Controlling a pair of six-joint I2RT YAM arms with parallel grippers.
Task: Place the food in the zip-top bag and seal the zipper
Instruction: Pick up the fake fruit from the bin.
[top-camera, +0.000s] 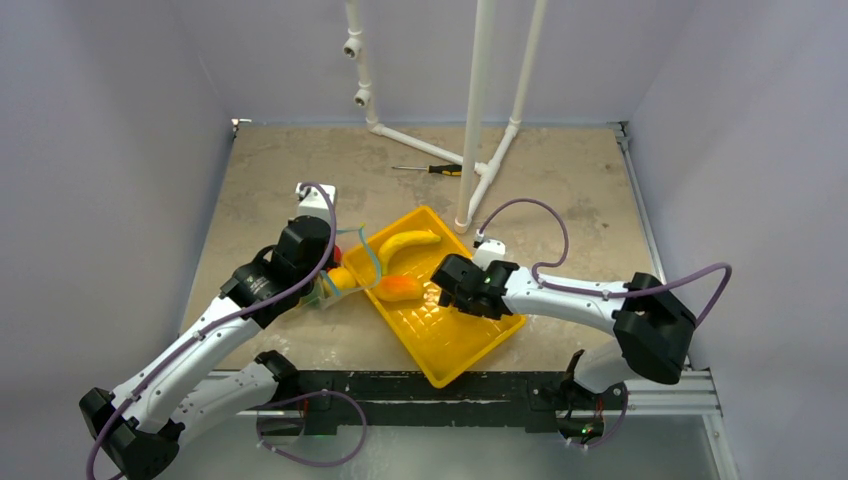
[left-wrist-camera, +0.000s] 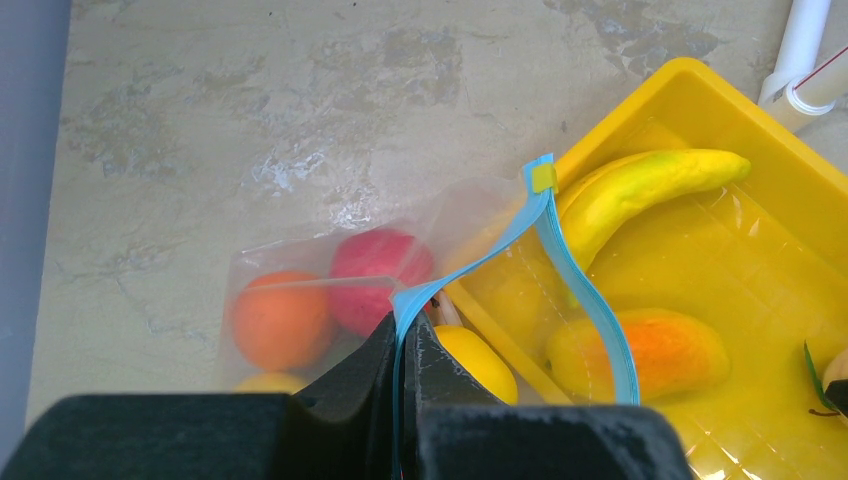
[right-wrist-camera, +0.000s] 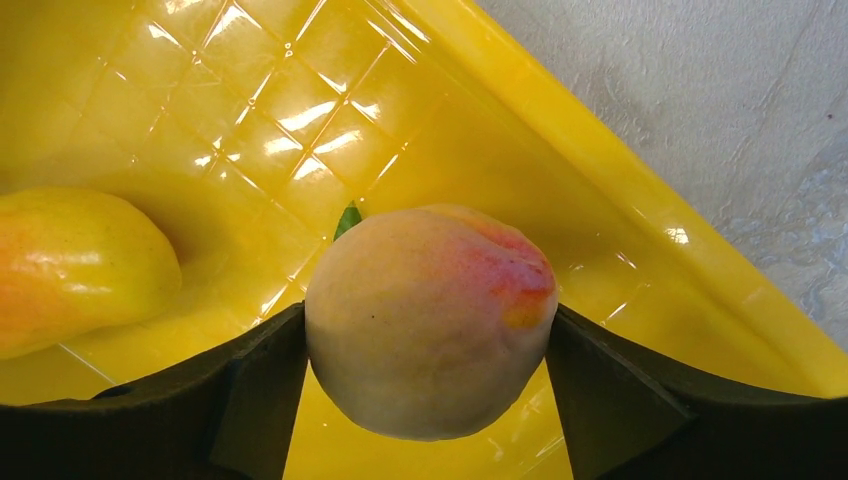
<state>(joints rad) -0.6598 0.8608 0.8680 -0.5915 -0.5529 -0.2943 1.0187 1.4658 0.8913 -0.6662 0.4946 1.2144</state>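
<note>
Top view, tray (top-camera: 450, 340) as the clock centre. The left gripper (left-wrist-camera: 405, 330) is clamped tight on the zipper (left-wrist-camera: 588, 300) at the middle of the left lip of the bag's mouth. The bag (left-wrist-camera: 275, 262) lies at 9 o'clock from the tray, and its mouth gapes open and drapes over the tray's rim. Through the plastic you can see an orange (left-wrist-camera: 280, 320), an apple (left-wrist-camera: 380, 265) and a lemon (left-wrist-camera: 480, 360), plus a bit of another yellow one at the bottom edge.

The right gripper (right-wrist-camera: 430, 350) is closing on the peach (right-wrist-camera: 430, 320) between both fingers, over the tray around 2 o'clock near the wall. Can't tell if it's touching the tray floor.

In the tray, the banana (left-wrist-camera: 640, 185) is at about 11 o'clock and the mango (left-wrist-camera: 650, 350) at about 9, partly under the bag's mouth. A screwdriver (top-camera: 435, 169) lies at 12 o'clock, well apart, beside the white pipes (top-camera: 480, 120).
</note>
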